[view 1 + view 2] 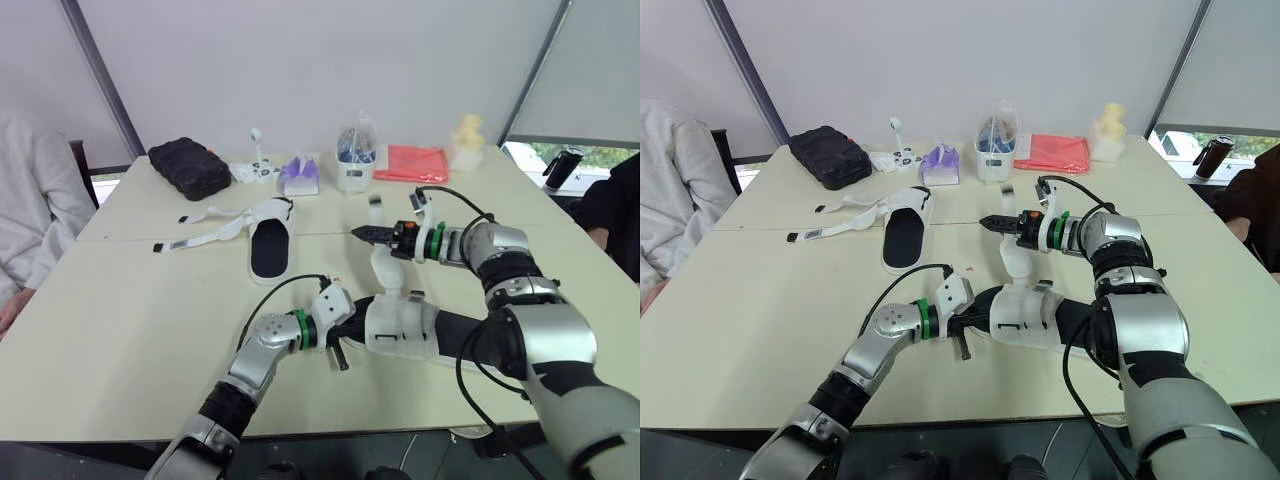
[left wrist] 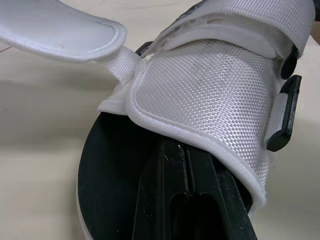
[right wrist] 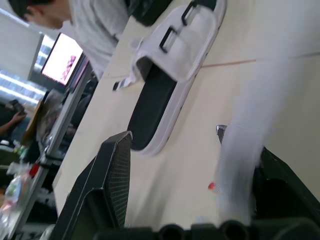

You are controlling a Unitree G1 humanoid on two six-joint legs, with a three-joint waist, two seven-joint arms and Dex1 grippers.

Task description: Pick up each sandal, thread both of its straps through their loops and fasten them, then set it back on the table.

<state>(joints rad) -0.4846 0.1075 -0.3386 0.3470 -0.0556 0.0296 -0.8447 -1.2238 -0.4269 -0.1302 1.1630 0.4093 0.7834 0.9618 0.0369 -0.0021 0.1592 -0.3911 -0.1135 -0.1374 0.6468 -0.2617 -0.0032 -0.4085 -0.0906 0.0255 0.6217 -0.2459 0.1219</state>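
At the far left a person's sleeve (image 1: 25, 200) is resting beside the table (image 1: 120, 330). Further back, the second sandal (image 1: 270, 245) is lying flat with its loose straps (image 1: 205, 228) spreading out toward the left.

In front, the left gripper (image 1: 342, 330) is pressing its fingers (image 2: 185, 195) together, with no gap between them. They are lying on the black insole of the near sandal (image 1: 400, 325), and the tips are going under the edge of its white upper. I cannot tell if they are pinching the fabric.

The near sandal is lying on the table between the two grippers. One white strap (image 1: 384, 268) is standing up from it. The right gripper (image 1: 370, 234) is hovering above the sandal with its fingers partly open, and the strap is passing between them, leaning against one finger.
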